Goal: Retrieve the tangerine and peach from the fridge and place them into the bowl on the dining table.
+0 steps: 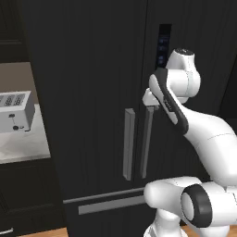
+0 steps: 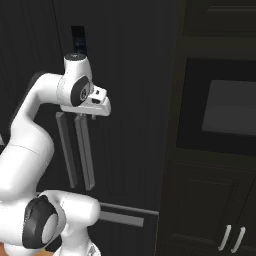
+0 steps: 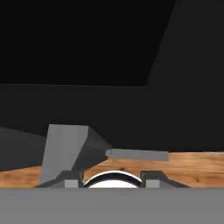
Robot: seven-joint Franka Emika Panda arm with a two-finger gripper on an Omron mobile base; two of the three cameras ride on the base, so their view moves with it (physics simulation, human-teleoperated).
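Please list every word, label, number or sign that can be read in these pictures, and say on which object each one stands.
No text can be read.
The fridge has a small dark panel with bluish marks on its right door, too blurred to read.
The toaster has no label that shows.

Hidden and cut off at the fridge

The gripper [image 1: 151, 104] fingers show below the white hand, spread apart; the closed fridge [image 1: 92, 92] hides its interior and runs past the frame's top edge.

No legible text, label, brand or number is present — the panel [image 1: 163, 45] on the fridge [image 1: 92, 92] shows only blurred bluish marks.
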